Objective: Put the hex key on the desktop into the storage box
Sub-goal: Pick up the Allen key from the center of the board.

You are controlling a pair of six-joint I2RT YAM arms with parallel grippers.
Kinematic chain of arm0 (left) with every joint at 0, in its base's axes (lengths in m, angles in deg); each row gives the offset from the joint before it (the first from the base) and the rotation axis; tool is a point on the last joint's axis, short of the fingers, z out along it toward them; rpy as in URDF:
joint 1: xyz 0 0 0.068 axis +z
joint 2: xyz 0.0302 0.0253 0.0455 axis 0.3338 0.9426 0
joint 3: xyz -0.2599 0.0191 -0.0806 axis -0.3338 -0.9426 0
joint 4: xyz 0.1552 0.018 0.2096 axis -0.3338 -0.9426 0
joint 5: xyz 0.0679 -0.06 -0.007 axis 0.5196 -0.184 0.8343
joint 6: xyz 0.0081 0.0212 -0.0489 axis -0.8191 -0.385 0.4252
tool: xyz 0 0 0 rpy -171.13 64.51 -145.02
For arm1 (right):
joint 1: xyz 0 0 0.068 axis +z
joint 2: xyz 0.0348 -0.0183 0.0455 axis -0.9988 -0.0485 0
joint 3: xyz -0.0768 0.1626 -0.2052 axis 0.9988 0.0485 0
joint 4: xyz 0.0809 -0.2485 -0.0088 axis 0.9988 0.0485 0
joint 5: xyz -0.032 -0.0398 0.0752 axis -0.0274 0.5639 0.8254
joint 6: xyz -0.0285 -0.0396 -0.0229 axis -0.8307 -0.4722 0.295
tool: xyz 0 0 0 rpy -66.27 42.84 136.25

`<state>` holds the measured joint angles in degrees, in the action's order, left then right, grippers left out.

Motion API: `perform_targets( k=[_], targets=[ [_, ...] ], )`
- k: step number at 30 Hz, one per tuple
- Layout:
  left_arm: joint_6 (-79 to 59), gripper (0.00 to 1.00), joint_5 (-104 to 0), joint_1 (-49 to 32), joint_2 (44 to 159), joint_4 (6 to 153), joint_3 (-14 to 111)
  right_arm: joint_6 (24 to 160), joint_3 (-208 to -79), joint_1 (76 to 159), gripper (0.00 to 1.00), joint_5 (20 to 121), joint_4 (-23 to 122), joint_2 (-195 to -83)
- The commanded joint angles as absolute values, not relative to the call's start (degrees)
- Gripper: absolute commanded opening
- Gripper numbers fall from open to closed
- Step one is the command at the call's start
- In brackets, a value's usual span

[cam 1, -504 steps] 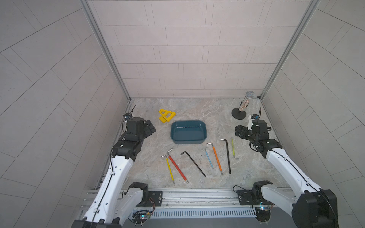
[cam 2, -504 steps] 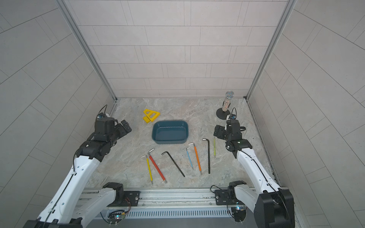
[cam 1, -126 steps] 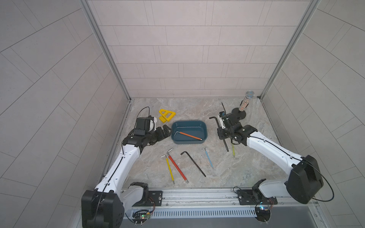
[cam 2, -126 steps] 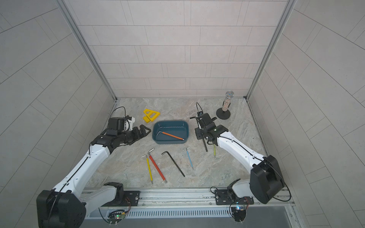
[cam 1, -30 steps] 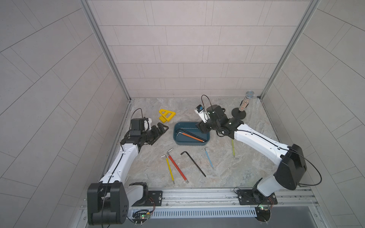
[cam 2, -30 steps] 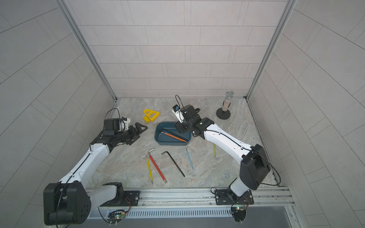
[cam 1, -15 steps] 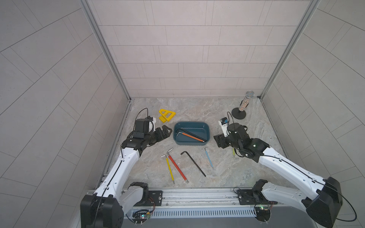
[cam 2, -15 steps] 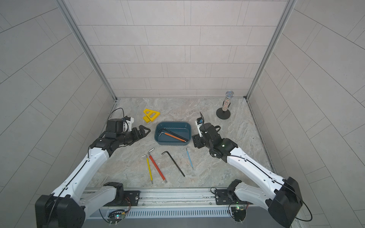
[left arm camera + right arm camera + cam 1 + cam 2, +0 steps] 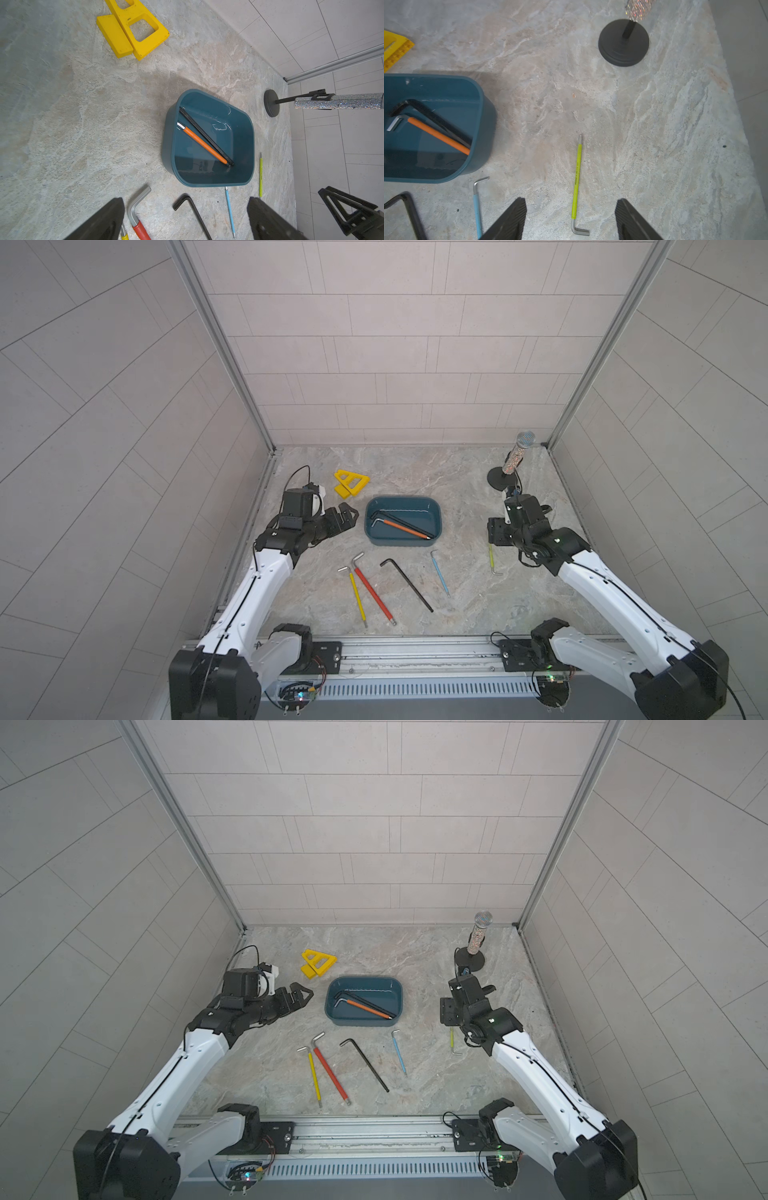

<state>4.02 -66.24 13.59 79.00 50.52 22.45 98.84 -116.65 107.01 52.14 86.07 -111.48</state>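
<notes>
Our right gripper hangs with jaws spread and empty, just above the green hex key on the desktop. Its shaft runs near-to-far between the jaws, right of the storage box; the left arm is well apart.

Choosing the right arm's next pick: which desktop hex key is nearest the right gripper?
The lime-green hex key: it lies right by the open right gripper; the blue key, black key, red key and yellow key lie farther off.
</notes>
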Motion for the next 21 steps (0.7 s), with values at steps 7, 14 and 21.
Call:
perform_targets(
  k=[7,14,21],
  targets=[
    [3.7,1.00,-67.8,13.4,78.3,50.0,23.5,102.2,-119.6,104.6,0.62,57.0,85.7,-126.3],
    [4.5,1.00,-69.1,13.4,77.6,50.9,23.0,104.8,-117.0,103.3,0.56,58.5,83.2,-131.3],
    [4.8,1.00,-70.0,13.4,77.5,51.4,23.0,106.1,-114.3,103.3,0.52,57.3,82.7,-132.2]
  ],
)
